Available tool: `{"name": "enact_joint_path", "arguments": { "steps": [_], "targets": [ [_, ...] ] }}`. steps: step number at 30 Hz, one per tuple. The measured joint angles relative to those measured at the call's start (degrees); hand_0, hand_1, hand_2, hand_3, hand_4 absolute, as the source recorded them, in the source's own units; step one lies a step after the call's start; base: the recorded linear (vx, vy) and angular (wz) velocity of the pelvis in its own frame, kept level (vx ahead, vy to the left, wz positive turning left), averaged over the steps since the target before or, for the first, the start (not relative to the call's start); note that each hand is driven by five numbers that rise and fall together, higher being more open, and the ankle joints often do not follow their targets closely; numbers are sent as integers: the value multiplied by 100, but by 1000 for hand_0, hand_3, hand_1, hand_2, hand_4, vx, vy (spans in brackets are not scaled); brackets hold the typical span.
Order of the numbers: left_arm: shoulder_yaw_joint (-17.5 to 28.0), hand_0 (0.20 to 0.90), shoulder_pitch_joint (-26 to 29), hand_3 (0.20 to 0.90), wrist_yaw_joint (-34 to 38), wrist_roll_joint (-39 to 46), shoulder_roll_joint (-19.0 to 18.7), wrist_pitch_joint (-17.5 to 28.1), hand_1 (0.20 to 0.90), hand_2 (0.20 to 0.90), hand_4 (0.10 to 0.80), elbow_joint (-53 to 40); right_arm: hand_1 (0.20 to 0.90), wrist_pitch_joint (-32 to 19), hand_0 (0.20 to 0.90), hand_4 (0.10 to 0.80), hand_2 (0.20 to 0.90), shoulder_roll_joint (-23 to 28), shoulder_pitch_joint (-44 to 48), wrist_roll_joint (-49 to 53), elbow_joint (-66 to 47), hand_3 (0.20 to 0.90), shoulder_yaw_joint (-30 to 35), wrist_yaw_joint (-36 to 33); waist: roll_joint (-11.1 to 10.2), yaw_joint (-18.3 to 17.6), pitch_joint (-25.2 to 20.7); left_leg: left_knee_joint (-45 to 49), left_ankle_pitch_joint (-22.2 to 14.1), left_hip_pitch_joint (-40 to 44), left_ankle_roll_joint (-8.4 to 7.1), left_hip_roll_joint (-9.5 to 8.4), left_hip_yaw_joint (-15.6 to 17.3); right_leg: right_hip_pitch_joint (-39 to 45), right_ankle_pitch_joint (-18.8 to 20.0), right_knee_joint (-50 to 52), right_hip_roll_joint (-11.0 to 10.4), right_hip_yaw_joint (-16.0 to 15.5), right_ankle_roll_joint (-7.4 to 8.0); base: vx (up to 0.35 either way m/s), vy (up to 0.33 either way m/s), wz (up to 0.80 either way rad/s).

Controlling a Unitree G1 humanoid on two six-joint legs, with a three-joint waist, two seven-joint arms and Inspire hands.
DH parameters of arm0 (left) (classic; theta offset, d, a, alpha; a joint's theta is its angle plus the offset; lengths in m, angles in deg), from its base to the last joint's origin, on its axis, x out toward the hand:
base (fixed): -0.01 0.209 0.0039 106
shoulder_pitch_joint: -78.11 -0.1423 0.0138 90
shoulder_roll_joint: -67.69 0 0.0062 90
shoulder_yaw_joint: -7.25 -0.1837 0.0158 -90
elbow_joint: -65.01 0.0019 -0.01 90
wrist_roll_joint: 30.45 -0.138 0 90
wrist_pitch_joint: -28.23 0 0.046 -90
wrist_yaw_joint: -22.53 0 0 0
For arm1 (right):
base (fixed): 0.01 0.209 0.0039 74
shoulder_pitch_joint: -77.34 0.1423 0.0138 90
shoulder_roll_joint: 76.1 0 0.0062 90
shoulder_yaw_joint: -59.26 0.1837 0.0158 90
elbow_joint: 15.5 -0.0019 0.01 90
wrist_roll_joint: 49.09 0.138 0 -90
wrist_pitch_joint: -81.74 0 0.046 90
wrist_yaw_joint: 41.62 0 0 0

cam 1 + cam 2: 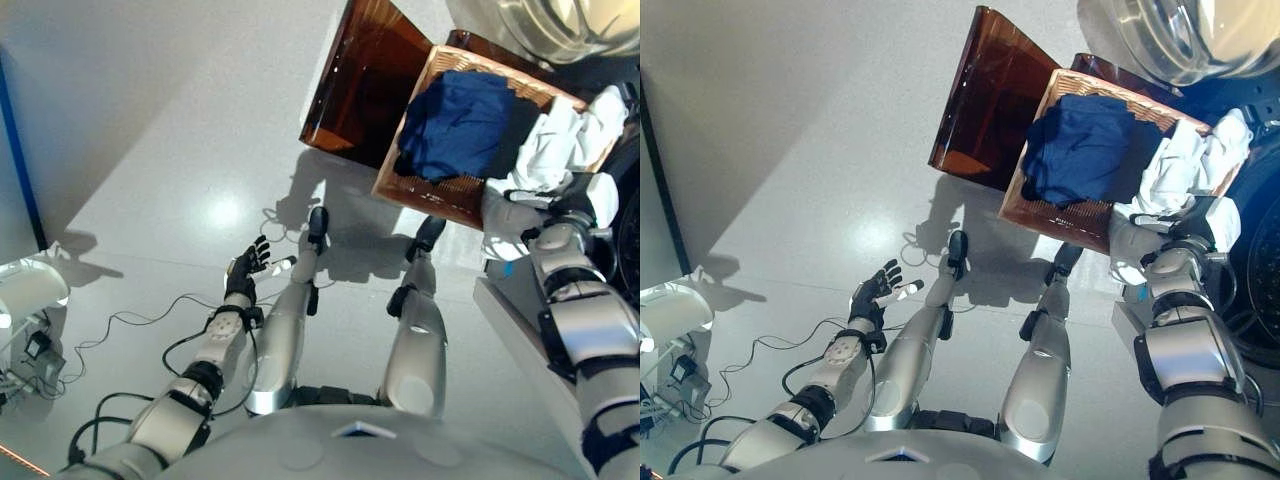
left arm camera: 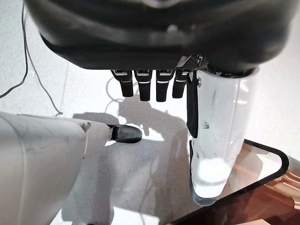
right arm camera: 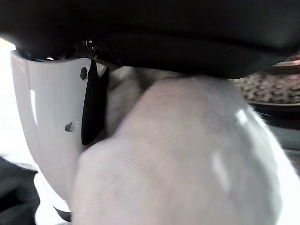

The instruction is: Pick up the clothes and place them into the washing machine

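A wicker basket (image 1: 428, 196) stands on the floor ahead, to the right. A dark blue garment (image 1: 455, 125) lies inside it, and a white cloth (image 1: 560, 140) is bunched over its right rim. My right hand (image 1: 562, 212) sits at that rim, shut on the white cloth (image 3: 187, 154), which is pressed under the palm beside the white-covered thumb (image 3: 51, 117). My left hand (image 1: 245, 268) hovers over the floor at lower left, open and holding nothing, with its fingers (image 2: 150, 86) straight. The washing machine's dark opening (image 1: 1262, 270) shows at the right edge, its glass door (image 1: 540, 25) above.
A brown translucent panel (image 1: 360, 80) leans against the basket's left side. A white device (image 1: 30, 290) with cables lies at the far left. A grey wall runs along the upper left.
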Motion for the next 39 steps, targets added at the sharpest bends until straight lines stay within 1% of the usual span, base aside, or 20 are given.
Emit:
{"name": "enact_joint_path", "arguments": {
  "steps": [10,12,13,15,17,18,19,20,21,22,23,25,29,30,31,32,33,34,36,39],
  "targets": [
    [34,900,-2,900,32,-32,-1,-11,900,900,800,11,200,5,200,300,200,-66,-131,-79,101,200,127,130,1,-23,-41,29,19,218,-21,5,-16,249,-3,58,-2,-5,3,51,-24,3],
    [41,900,1,900,30,-49,3,-16,900,900,800,75,200,-5,200,300,200,-142,-257,-23,31,200,292,139,-6,-38,-57,23,19,328,-21,5,-18,367,-6,55,1,-6,6,106,-34,1],
    [96,900,8,900,28,-54,21,-20,900,900,800,197,200,-5,200,300,200,-224,-406,74,-97,200,535,188,-14,-71,-59,3,11,462,-29,6,-19,502,-36,51,6,-6,14,101,-13,0],
    [203,900,-16,900,32,-52,22,-26,900,900,800,365,200,-13,200,300,200,-355,-617,237,-278,200,724,267,-43,-167,-91,-4,-5,628,-29,7,-18,669,-69,52,3,-1,42,91,-5,-2],
    [304,900,-90,900,88,-45,-12,-27,900,900,800,509,200,-82,200,300,200,-572,-961,498,-422,200,770,270,-184,-244,-275,-3,-44,740,-21,13,19,743,-82,49,4,53,51,69,14,-11],
    [342,900,-87,900,87,-44,-10,-28,900,900,800,548,200,-108,200,300,200,-619,-1041,563,-495,200,857,291,-210,-272,-281,-4,-51,792,-13,13,39,795,-82,43,7,65,51,87,10,-12],
    [401,900,-133,900,91,-37,-17,-29,900,900,800,618,200,-156,200,300,200,-774,-1182,719,-580,200,996,339,-311,-347,-378,-3,-46,866,16,8,47,844,-70,45,3,93,36,64,1,-10],
    [460,900,-142,900,86,-32,-15,-31,900,900,800,633,200,-162,200,300,200,-837,-1310,838,-618,200,1073,378,-366,-381,-400,-3,-94,918,-4,10,70,882,-92,45,14,121,64,142,-2,-19],
    [497,900,-160,900,94,-11,-16,-32,900,900,800,686,200,-215,200,300,200,-978,-1440,1003,-703,200,1245,382,-473,-397,-448,-4,-84,1031,26,11,145,962,-72,35,10,160,39,67,3,-17],
    [505,900,-172,900,89,0,-16,-35,900,900,800,688,200,-250,200,300,200,-1020,-1573,1117,-723,200,1297,409,-507,-423,-464,-4,-123,1098,28,13,169,1035,-81,10,10,171,51,106,12,-14],
    [518,900,-232,900,79,11,-14,-27,900,900,800,683,200,-277,200,300,200,-1147,-1745,1352,-815,200,1583,491,-576,-487,-505,-7,-140,1242,42,6,172,1207,-69,-55,3,169,43,28,15,-8],
    [542,900,-302,900,68,55,-15,-26,900,900,800,689,200,-340,200,300,200,-1263,-1980,1714,-859,200,1760,512,-666,-517,-650,-7,-185,1265,33,11,193,1212,-106,-68,3,184,53,61,29,-10],
    [740,900,-487,900,7,205,-16,-24,900,900,800,679,200,-591,200,300,200,-1653,-2417,2627,-1330,200,2334,511,-741,-651,-718,-7,-203,1346,50,8,318,1216,-87,-86,7,323,66,65,30,-16],
    [763,900,-530,900,5,242,-12,-25,900,900,800,701,200,-690,200,300,200,-1806,-2604,2959,-1567,200,2492,530,-741,-695,-728,-8,-224,1386,53,11,378,1217,-86,-87,7,364,66,51,35,-33],
    [778,900,-604,900,8,327,-12,-24,900,900,800,709,200,-901,200,300,200,-2152,-2785,3387,-1949,200,2835,608,-739,-696,-733,-9,-257,1454,54,19,464,1225,-81,-87,18,456,61,31,31,-33],
    [777,900,-639,900,9,351,-9,-24,900,900,800,720,200,-1018,200,300,200,-2291,-2833,3600,-2048,200,2881,635,-730,-694,-762,-9,-267,1459,59,21,486,1216,-75,-87,20,475,62,29,26,-24],
    [769,900,-676,900,11,393,6,-22,900,900,800,753,200,-1245,200,300,200,-2577,-2871,4179,-2132,200,3014,758,-693,-799,-807,-10,-276,1458,62,17,497,1216,-75,-88,13,479,61,9,15,-8],
    [761,900,-677,900,7,417,9,-22,900,900,800,753,200,-1298,200,300,200,-2675,-2862,4384,-2131,200,3041,771,-680,-818,-819,-10,-277,1456,63,15,499,1212,-75,-88,11,479,61,30,35,-2],
    [734,900,-636,900,13,469,20,-5,900,900,800,762,200,-1482,200,300,200,-2936,-2826,5358,-2091,200,3106,895,-642,-812,-857,-10,-280,1453,65,10,516,1197,-75,-88,6,494,61,29,33,-1],
    [625,900,-632,900,9,563,38,-5,900,900,800,742,200,-1641,200,300,200,-3056,-2616,6210,-1881,200,3232,1026,-569,-790,-917,-10,-293,1439,83,-8,531,1178,-75,-88,-14,514,63,0,0,0]
  ]
}}
